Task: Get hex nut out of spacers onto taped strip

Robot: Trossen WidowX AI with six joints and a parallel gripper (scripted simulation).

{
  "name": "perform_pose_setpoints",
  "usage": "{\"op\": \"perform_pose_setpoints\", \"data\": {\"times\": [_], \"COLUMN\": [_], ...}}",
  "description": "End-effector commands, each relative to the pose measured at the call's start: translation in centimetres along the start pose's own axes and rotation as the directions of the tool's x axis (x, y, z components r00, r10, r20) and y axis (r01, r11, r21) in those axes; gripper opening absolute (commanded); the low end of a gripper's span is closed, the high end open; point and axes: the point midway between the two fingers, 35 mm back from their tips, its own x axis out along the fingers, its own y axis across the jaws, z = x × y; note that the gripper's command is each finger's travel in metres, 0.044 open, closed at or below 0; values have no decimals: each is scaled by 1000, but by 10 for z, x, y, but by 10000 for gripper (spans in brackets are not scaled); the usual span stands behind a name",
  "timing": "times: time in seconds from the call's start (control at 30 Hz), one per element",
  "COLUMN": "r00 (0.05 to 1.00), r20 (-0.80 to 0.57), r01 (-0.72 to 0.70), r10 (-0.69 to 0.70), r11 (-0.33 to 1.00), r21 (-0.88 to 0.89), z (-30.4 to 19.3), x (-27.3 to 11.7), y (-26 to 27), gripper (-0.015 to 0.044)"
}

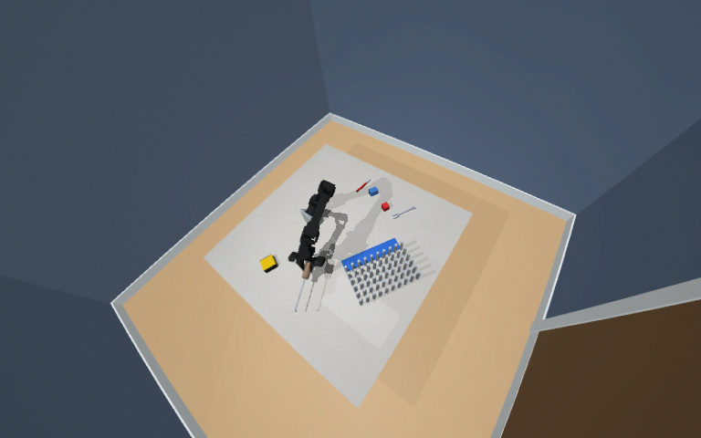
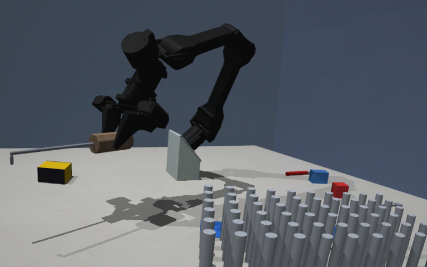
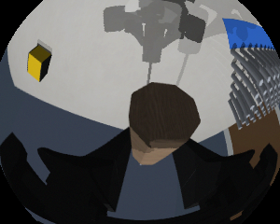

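My gripper is shut on the wooden handle of the hook tool, above the table. Its thin grey rod points away from the arm's base, ending in a short bend that points down. The grey metal spacers stand upright in rows, to the right of the gripper in the top view. The blue taped strip lies along their base-side edge. The hex nut cannot be made out among the spacers.
A yellow and black block stands left of the gripper. A blue block, a red block, a red-handled tool and a grey forked tool lie beyond the strip.
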Motion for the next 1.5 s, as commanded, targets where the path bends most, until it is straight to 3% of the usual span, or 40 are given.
{"op": "perform_pose_setpoints", "data": {"times": [0.0,0.6,1.47], "r00": [1000,998,984], "r20": [-6,-17,3], "r01": [5,61,172], "r10": [-5,-63,-177], "r11": [1000,993,949], "r21": [-7,-100,-265], "z": [-9,24,120], "x": [-21,-72,-150], "y": [0,-62,-140], "gripper": [0,0,0]}}
